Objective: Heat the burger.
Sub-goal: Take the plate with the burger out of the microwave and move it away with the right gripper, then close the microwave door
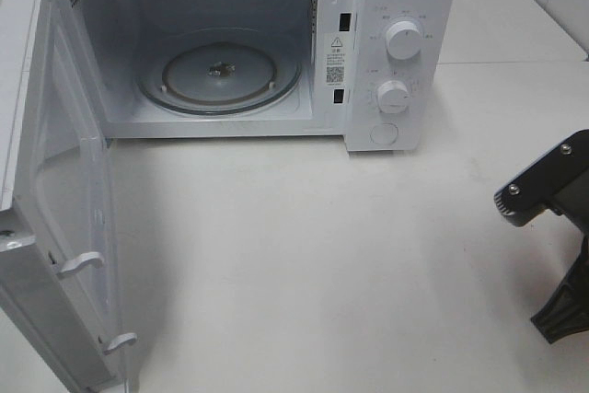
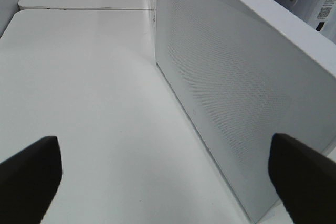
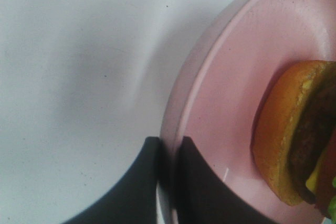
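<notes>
The burger (image 3: 299, 135), a browned bun with a dark patty, lies on a pink plate (image 3: 236, 103) in the right wrist view. My right gripper (image 3: 168, 148) is shut on the plate's rim, one finger on each side of it. In the exterior high view only part of the right arm (image 1: 552, 200) shows at the right edge; plate and burger are out of that view. The white microwave (image 1: 396, 52) stands at the back with its door (image 1: 55, 200) swung wide to the left and its glass turntable (image 1: 219, 75) bare. My left gripper (image 2: 164, 145) is open, close beside the door's outer face (image 2: 236, 93).
Two round knobs (image 1: 403, 39) sit on the microwave's right panel. The white table (image 1: 304, 255) stretches in front of the oven. A seam between two tabletops (image 2: 84, 9) shows in the left wrist view.
</notes>
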Available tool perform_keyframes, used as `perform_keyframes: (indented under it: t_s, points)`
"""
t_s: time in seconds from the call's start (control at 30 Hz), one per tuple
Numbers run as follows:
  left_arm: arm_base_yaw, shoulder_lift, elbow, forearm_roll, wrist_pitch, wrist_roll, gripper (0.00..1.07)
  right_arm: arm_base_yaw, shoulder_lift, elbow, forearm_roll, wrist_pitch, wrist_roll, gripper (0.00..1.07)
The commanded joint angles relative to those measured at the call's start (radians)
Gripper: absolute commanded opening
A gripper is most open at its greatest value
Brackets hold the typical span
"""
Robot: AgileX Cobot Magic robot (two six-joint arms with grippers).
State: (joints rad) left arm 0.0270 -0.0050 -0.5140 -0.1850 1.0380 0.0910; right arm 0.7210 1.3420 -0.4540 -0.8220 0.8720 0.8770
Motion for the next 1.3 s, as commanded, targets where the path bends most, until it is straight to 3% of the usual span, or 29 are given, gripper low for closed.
perform_keyframes:
  t_s: [0.03,0.47,0.77,0.87,0.93,1.03,1.07,1.13,1.17,1.3]
  points:
    - [0.005,-0.008,-0.001,-0.004,-0.01,-0.003,1.0,-0.001,0.08,-0.005,-0.101,0.009,0.09,0.0]
    - [0.005,-0.008,-0.001,-0.004,-0.01,-0.003,1.0,-0.001,0.288,-0.005,-0.278,-0.06,0.342,0.0]
    - [0.005,-0.008,-0.001,-0.004,-0.01,-0.003,1.0,-0.001,0.38,-0.005,-0.302,-0.082,0.464,0.04]
    - [0.005,-0.008,-0.001,-0.004,-0.01,-0.003,1.0,-0.001,0.396,-0.005,-0.285,-0.089,0.471,0.12]
    - [0.005,-0.008,-0.001,-0.004,-0.01,-0.003,1.0,-0.001,0.396,-0.005,-0.275,-0.095,0.467,0.27]
    - [0.005,-0.008,-0.001,-0.004,-0.01,-0.003,1.0,-0.001,0.393,-0.005,-0.271,-0.096,0.464,0.32]
    - [0.005,-0.008,-0.001,-0.004,-0.01,-0.003,1.0,-0.001,0.386,-0.006,-0.248,-0.099,0.455,0.43]
    - [0.005,-0.008,-0.001,-0.004,-0.01,-0.003,1.0,-0.001,0.38,-0.006,-0.234,-0.102,0.448,0.47]
    - [0.005,-0.008,-0.001,-0.004,-0.01,-0.003,1.0,0.0,0.354,-0.009,-0.2,-0.106,0.415,0.56]
    - [0.005,-0.008,-0.001,-0.004,-0.01,-0.003,1.0,0.001,0.289,-0.014,-0.142,-0.11,0.337,0.63]
